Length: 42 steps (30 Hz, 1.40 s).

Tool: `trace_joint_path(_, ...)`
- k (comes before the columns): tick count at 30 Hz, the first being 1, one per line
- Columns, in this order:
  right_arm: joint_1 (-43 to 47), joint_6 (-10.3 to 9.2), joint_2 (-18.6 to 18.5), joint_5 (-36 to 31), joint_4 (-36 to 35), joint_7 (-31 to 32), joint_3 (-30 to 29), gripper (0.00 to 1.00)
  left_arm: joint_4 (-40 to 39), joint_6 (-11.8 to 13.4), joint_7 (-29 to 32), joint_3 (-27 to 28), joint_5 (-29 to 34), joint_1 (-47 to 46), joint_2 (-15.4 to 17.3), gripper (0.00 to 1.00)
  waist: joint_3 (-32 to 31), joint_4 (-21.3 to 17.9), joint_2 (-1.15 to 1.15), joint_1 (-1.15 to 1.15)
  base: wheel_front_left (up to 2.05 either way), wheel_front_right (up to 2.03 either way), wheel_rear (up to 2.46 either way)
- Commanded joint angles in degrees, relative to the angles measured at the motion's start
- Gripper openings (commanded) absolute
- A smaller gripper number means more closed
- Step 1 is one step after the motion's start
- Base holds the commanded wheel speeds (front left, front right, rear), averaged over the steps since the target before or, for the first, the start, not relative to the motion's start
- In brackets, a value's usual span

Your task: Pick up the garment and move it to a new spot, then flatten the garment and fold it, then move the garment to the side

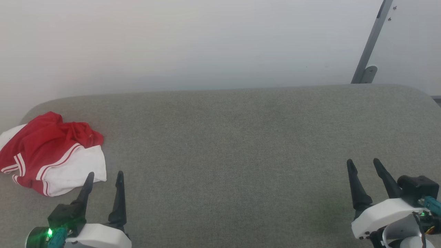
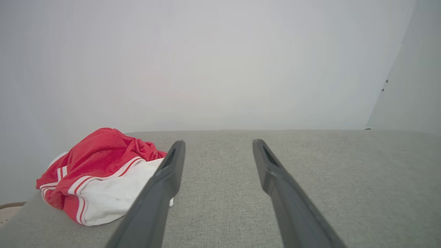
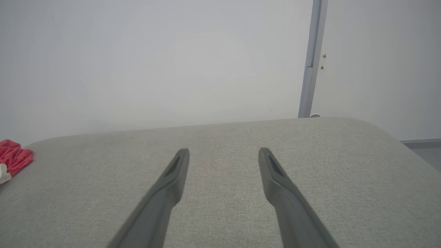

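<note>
Garment [image 1: 51,151]: lies in a crumpled heap at the left end of the grey fabric-covered worktop [image 1: 224,137], close to its rounded rear corner. Red cloth sits on top, white cloth with red-striped trim along the near side. Folds conceal most of the surface, and no lettering or label can be read on the exposed cloth. In the head view the heap reaches the frame's left edge. The right wrist view shows the garment [image 3: 13,156] as a red and white scrap cut off by the frame's left edge.

Left claw [image 1: 105,173]: released, jaws spread wide, nothing between them. It sits just beside the garment's near right corner. In the left wrist view, the left claw [image 2: 217,142] has one finger [image 2: 162,186] crossing in front of the garment [image 2: 100,179] and hiding part of the white hem. Contact between finger and cloth cannot be determined. A green light [image 1: 49,233] glows at the wrist. The claw body is cut off by the frame's bottom edge.

Right claw [image 1: 362,161]: released, jaws apart and empty, over bare fabric at the right end, well apart from the garment. The right wrist view confirms the gap [image 3: 224,150].

Surroundings: plain pale wall [image 1: 172,41] behind, with a grey metal post [image 1: 370,44] at the right rear, its top cut off. A brownish curved object [image 2: 10,206] shows beyond the worktop's left edge, too little in frame to identify.
</note>
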Motion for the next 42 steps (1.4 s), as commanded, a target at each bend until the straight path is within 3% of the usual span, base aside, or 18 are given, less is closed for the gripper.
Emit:
trace_joint_path(1,0.27,0.02,-0.2,-1.03,-0.37,-0.49,0.15,1.0,-0.6,0.11,-0.57,0.29,0.61,0.47,0.17,1.0,-0.01,-0.02,0.0,0.0,0.0,0.0,0.0)
trace_joint_path(11,0.75,0.02,-0.48,-4.78,-1.0,-1.33,0.13,1.0,-0.94,-0.89,-1.57,1.49,3.51,1.25,0.03,1.0,-0.18,-0.02,0.0,0.0,0.0,0.0,0.0)
trace_joint_path(28,0.81,0.02,-0.53,-4.89,-1.55,-1.03,0.4,1.0,0.6,-3.57,-1.52,3.37,2.69,0.62,-1.42,1.0,-0.01,0.34,0.0,0.0,0.0,0.0,0.0)
trace_joint_path(35,0.51,0.02,-0.91,-4.29,-1.55,-0.81,1.99,1.0,1.42,-2.86,-1.52,5.06,2.56,0.08,-1.52,1.0,-0.34,2.38,0.0,0.0,0.0,0.0,0.0)
trace_joint_path(42,-0.69,0.02,-1.34,-3.43,-0.95,-0.38,5.08,1.0,2.35,-2.15,-1.52,7.76,1.86,0.21,-1.01,1.0,-1.29,6.85,0.0,0.0,0.0,0.0,0.0)
